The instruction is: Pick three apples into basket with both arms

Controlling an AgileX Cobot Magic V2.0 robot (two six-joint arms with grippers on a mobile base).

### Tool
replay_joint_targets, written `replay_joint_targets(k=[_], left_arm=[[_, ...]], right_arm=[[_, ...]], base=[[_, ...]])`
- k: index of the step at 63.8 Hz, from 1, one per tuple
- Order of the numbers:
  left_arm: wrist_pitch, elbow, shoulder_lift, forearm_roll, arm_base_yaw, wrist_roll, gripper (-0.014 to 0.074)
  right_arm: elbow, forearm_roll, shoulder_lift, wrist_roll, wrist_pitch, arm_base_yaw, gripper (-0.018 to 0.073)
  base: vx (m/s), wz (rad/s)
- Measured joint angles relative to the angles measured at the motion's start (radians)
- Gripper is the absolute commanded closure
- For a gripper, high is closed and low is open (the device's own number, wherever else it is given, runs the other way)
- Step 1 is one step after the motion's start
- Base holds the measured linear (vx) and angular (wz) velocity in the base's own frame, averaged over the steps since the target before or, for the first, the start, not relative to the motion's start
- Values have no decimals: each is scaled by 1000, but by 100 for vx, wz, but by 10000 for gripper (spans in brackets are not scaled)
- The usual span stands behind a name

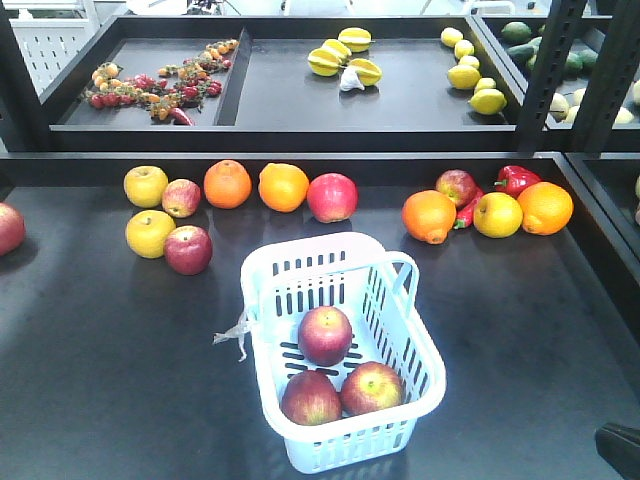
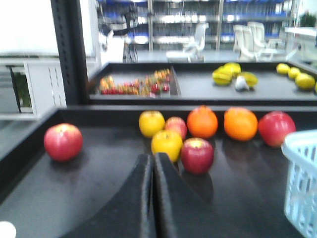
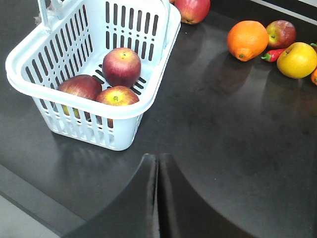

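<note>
- Since three apples (image 3: 122,66) (image 3: 79,87) (image 3: 117,96) already sit on the floor of the basket (image 3: 148,94), the count looks met; I judge the task done or at its last step.
- Seen from the right gripper (image 3: 157,198), the apples are ahead and to its left: two touching at the near end wall, the third just behind them, nearer the basket's middle. They probably settled against each other and that wall, so they shouldn't roll.
- Stem dimples face roughly up on all three; round fruit, no real long axis.
- The basket's long axis runs obliquely away from the right gripper, with the near short end towards it. In the front view the handle (image 1: 405,275) is raised over the basket and a tied tag (image 1: 233,335) hangs off one side.
- Right gripper: fingers pressed together, nothing between them, hovering over bare table (image 3: 223,139) well clear of the basket.
- Left gripper (image 2: 151,198): also pressed together, empty. The basket edge shows at its far right.
- Ahead of the left gripper: a red apple (image 2: 197,155) touching a yellow apple (image 2: 167,144), both untouched. A lone red apple (image 2: 63,142) lies off to its left.
- Oranges (image 1: 228,183) and a red pepper (image 1: 516,180) sit in the far row.
</note>
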Motion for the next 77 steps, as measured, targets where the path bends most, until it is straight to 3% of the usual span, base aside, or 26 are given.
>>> replay_joint_targets(k=[7,12,77], left_arm=[[-11,0,0,-102,7,90,603],[-11,0,0,-133,7,123,603],[-11,0,0,-141,7,137,603]], right_arm=[[0,0,0,0,1,0,561],[0,0,0,0,1,0,561],[1,0,0,0,1,0,561]], base=[[0,0],[0,0],[0,0]])
